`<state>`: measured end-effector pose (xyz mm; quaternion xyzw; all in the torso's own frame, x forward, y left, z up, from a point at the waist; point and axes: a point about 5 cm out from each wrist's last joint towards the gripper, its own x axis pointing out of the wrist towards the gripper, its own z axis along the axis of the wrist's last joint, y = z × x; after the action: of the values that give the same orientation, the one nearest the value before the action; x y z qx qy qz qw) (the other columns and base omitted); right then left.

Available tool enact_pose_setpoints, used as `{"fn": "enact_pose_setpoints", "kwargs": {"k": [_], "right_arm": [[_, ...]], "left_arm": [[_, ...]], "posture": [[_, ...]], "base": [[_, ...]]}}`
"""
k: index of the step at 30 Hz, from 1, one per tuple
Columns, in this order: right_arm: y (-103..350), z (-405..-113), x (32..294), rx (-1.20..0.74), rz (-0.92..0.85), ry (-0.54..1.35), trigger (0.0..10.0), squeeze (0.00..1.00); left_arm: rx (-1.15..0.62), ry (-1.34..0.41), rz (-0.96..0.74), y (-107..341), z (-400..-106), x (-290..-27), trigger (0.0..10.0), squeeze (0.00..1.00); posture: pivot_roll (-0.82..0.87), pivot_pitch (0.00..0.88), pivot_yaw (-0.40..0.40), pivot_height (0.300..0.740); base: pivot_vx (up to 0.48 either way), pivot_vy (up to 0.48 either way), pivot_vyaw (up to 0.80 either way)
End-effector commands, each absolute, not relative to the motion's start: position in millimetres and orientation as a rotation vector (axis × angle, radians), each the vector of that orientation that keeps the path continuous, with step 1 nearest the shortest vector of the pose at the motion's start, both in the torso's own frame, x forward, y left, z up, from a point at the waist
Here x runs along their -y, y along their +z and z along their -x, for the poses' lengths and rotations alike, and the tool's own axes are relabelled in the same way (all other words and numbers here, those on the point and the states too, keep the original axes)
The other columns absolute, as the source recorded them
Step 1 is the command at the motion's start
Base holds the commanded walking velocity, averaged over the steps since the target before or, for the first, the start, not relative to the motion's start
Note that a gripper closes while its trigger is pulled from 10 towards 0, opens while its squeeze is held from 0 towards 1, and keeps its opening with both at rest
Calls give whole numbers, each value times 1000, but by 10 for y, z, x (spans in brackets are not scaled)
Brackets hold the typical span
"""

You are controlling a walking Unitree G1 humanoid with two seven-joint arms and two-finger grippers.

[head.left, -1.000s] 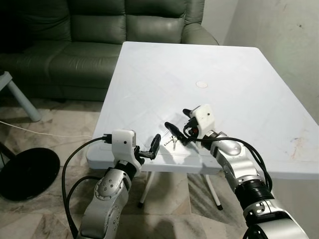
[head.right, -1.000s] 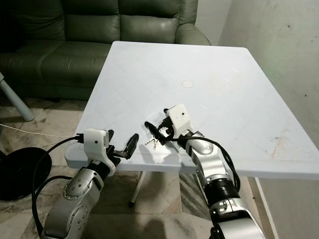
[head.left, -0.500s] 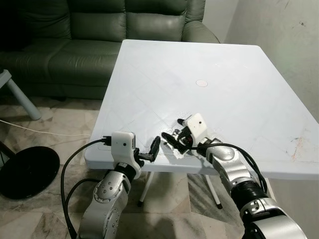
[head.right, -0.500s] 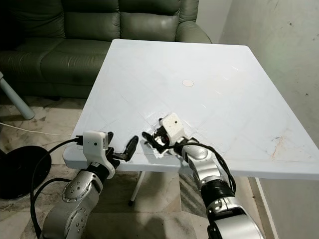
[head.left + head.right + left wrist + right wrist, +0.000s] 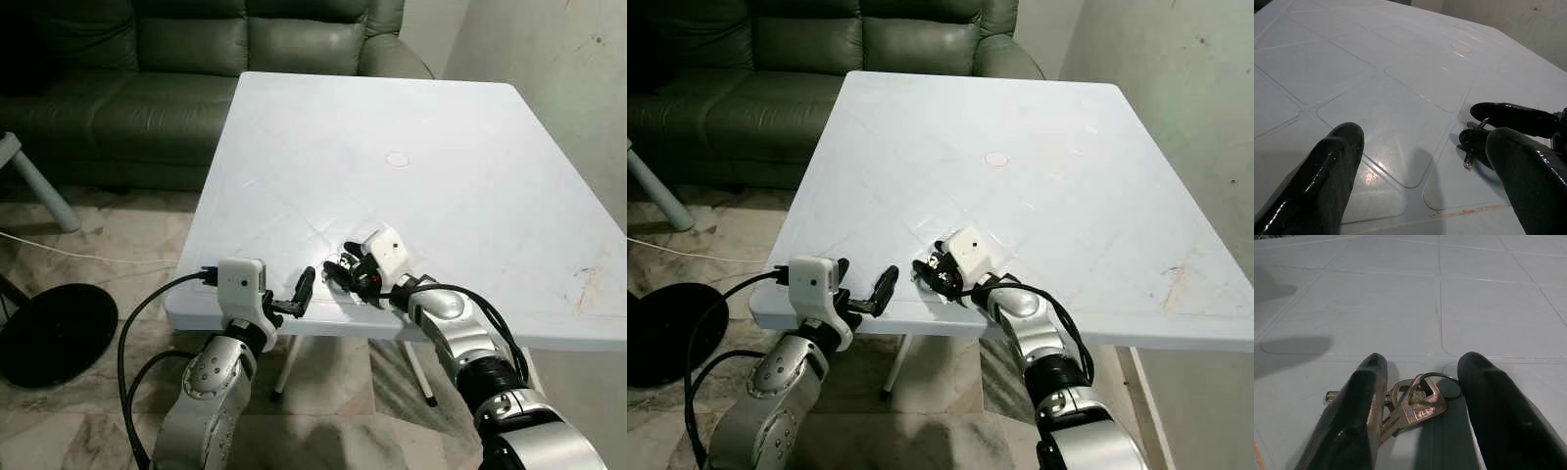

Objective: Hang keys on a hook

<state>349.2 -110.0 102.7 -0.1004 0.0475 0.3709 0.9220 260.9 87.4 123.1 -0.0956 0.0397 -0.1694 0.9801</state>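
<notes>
Two blurred black fingers [image 5: 1327, 181] of the left pincer [image 5: 1425, 181] stand apart over the pale bench [image 5: 1376, 73]. Between and beyond them, right of centre, the right pincer [image 5: 1493, 128] straddles the keys [image 5: 1469, 159]. A small round mark [image 5: 1461, 47] sits near the top.

Bunch of metal keys on a ring [image 5: 1413, 406] — on white plastic table [image 5: 470, 176], near front edge, between right gripper [image 5: 1422, 396] fingers; green leather sofa [image 5: 176, 69] behind.

arms: silver, jointed | wrist housings: white, boxy | fingers [image 5: 1354, 426]: long, glossy black; cables: black, looping
</notes>
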Motion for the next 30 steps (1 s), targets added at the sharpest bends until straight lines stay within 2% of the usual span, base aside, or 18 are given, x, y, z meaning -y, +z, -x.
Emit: {"fn": "enact_pose_setpoints", "kwargs": {"k": [1, 9, 10, 11, 12, 13, 17, 18, 20, 21, 22, 23, 24, 30], "right_arm": [[1063, -3518, 1123, -90, 209, 761, 0, 0], [1063, -3536, 1145, -94, 191, 748, 0, 0], [1062, -3538, 1147, -96, 187, 746, 1216, 0], [1071, -3537, 1146, -84, 188, 748, 4510, 0], [1077, -3536, 1144, -77, 185, 752, 5412, 0], [1073, -3537, 1145, -82, 182, 753, 10000, 0], [1053, -3555, 1182, -123, 99, 742, 10000, 0], [1063, -3559, 1192, -120, 67, 741, 10000, 1000], [1107, -3563, 1210, -77, 82, 741, 10000, 1000], [1117, -3567, 1217, -71, 74, 738, 10000, 506], [1121, -3570, 1221, -71, 64, 736, 10000, 506], [1124, -3572, 1224, -70, 56, 735, 10000, 129], [1138, -3571, 1228, -57, 49, 740, 10000, 0], [1149, -3552, 1242, -31, 67, 772, 10000, 0]], "left_arm": [[-81, -339, 197, 1245, -2591, -849, 10000, 0], [-83, -341, 200, 1246, -2589, -842, 10000, 0], [-83, -341, 200, 1246, -2591, -842, 10000, 0], [-83, -341, 200, 1246, -2591, -842, 10000, 0], [-83, -341, 200, 1246, -2591, -841, 10000, 0], [-83, -341, 200, 1247, -2592, -840, 10000, 0], [-83, -340, 201, 1249, -2597, -839, 10000, 0], [-83, -340, 202, 1250, -2597, -838, 10000, 0], [-82, -342, 201, 1251, -2598, -834, 10000, 0], [-82, -343, 202, 1251, -2599, -834, 10000, 0], [-83, -343, 203, 1250, -2600, -834, 10000, 0], [-83, -343, 203, 1250, -2600, -834, 10000, 0], [-83, -344, 203, 1250, -2599, -831, 10000, 0], [-82, -348, 203, 1252, -2604, -823, 10000, 0]], "posture": [[54, 123, -62, 732], [54, 123, -61, 732], [54, 122, -61, 732], [54, 123, -61, 732], [55, 122, -61, 732], [55, 122, -61, 732], [55, 121, -61, 732], [55, 121, -61, 732], [55, 119, -61, 732], [54, 117, -61, 732], [54, 117, -61, 732], [54, 117, -61, 732], [54, 115, -60, 732], [55, 111, -59, 732]], "base": [[0, 0, 0], [0, 0, 0], [0, 0, 0], [0, 0, 0], [0, 0, 0], [0, 0, 0], [0, 0, 0], [0, 0, 0], [0, 0, 0], [0, 0, 0], [0, 0, 0], [0, 0, 0], [0, 0, 0], [0, 0, 0]]}}
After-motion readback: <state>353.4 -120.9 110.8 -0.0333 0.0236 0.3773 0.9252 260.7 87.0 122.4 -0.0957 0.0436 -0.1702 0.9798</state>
